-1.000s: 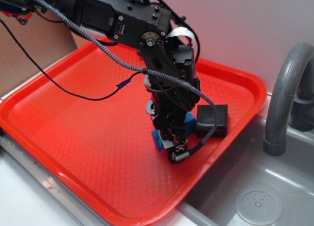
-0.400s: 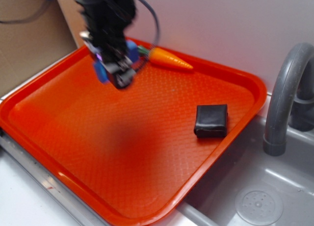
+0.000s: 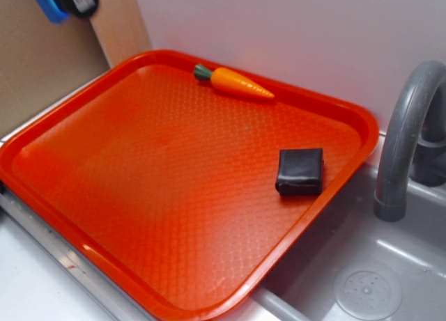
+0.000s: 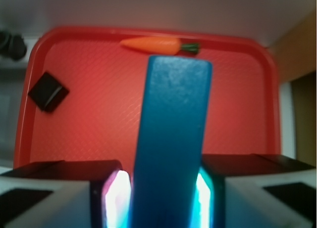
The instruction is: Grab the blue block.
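One blue block (image 4: 171, 139), right?
— Yep, it's sitting pinched between the gripper (image 4: 166, 201) fingers, hanging high above the red tray (image 3: 42, 136). Also lying on the tray: one carrot (image 3: 233, 82), one black pad (image 3: 300, 171).

Wall: plain pale surface (image 3: 293, 35) behind the tray, evenly lit
Panel: brown board (image 3: 42, 63) at the left, leaning against the wall (cardboard or wood, cannot tell)
Counter: pale strip (image 3: 28, 286) along the near left corner
Sink: grey basin (image 3: 390, 258) at the right with a round drain (image 3: 367, 291)
Faucet: curved grey spout (image 3: 404, 140) over the basin
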